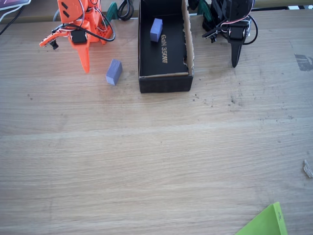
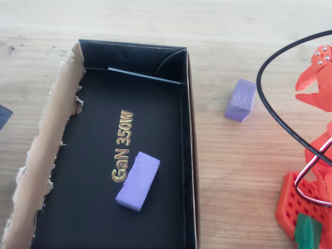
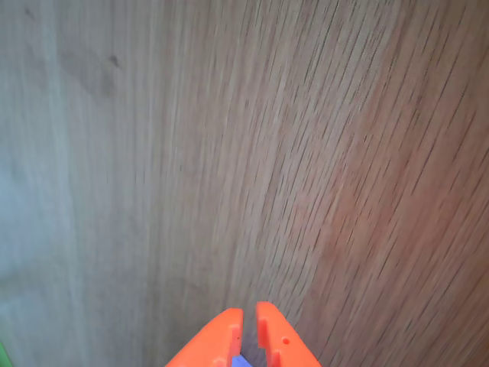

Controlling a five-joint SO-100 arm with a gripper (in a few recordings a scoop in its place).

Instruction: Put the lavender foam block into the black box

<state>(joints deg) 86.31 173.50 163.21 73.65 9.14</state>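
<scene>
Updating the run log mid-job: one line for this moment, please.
gripper: shut, empty, above table | lavender foam block: on table, left of black box | bluer block: inside box

- The arm is built of bright orange plastic, seen in the fixed view just left of the black box.
- A black block, likely a motor, sits in the orange shell above the fingers, which taper to one long pointed orange wedge.
- Thin black, red and white cables loop around that block.
- In the overhead view, right of the black box, a thick black cable arcs past the orange parts.
- Small silver screws dot an orange piece there.
- The orange base piece has a grid of small square holes, with a green part against it.
- In the wrist view the two orange fingers have flat tips with a narrow slit between.
</scene>
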